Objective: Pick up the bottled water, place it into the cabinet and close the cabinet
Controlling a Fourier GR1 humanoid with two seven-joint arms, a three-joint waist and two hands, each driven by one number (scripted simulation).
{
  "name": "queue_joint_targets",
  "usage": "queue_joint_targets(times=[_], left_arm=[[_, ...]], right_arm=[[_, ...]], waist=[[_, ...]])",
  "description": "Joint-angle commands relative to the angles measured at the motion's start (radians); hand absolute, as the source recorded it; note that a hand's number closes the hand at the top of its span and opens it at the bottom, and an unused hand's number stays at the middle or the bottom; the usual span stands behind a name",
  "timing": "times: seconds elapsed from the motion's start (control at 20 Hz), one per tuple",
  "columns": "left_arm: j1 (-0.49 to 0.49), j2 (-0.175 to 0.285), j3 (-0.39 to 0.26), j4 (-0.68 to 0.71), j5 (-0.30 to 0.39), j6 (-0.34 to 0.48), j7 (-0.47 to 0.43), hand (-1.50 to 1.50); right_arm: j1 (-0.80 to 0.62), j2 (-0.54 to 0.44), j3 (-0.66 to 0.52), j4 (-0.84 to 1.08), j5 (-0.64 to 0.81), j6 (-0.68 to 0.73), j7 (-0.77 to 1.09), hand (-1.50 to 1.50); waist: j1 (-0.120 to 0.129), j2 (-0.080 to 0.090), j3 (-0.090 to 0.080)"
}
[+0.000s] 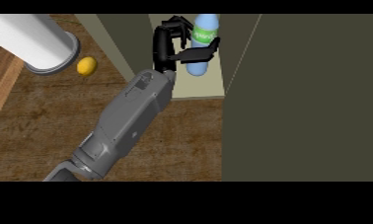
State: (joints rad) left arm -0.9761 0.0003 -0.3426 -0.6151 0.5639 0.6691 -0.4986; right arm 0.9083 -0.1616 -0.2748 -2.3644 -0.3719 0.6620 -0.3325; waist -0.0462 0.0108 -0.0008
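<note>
Head view.
- Left hand (pixel 166 45): fingers and thumb curled round bottle (pixel 198 67).
- Bottle: inside open cabinet (pixel 193 87) (whether set down, unclear).
- Step: placing.
- Next: release, withdraw arm, swing door (pixel 306 94) closed.

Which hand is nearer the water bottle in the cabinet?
Left. The left hand is curled round the water bottle, its thumb across the front, inside the cabinet. The right hand does not show in this view.
</note>
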Motion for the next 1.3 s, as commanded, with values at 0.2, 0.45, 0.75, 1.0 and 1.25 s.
queue_joint_targets(times=[0.2,0.45,0.75,1.0,1.25], left_arm=[[-0.142,0.010,0.001,0.260,-0.073,-0.027,0.001,-1.50],[-0.203,0.000,0.011,0.360,-0.091,0.001,-0.008,-1.50],[-0.209,0.012,0.084,0.368,-0.044,-0.088,-0.051,-1.50],[-0.232,0.020,0.124,0.313,-0.026,-0.150,-0.119,-1.50],[-0.199,0.000,0.109,0.222,0.013,-0.230,-0.093,-1.50]], right_arm=[[-0.003,-0.014,-0.020,-0.089,-0.116,-0.034,0.068,-1.50],[-0.032,-0.039,-0.045,-0.056,-0.115,-0.016,0.057,-1.50],[0.014,-0.012,-0.017,-0.098,-0.091,0.007,0.055,-1.50],[-0.035,0.002,-0.001,-0.076,-0.079,-0.025,0.063,-1.50],[-0.005,-0.001,-0.014,-0.091,-0.070,-0.010,0.070,-1.50]], waist=[[-0.006,0.005,0.000],[-0.017,0.009,0.000],[-0.014,0.005,-0.001],[0.005,0.001,-0.001],[0.012,-0.009,0.000]])
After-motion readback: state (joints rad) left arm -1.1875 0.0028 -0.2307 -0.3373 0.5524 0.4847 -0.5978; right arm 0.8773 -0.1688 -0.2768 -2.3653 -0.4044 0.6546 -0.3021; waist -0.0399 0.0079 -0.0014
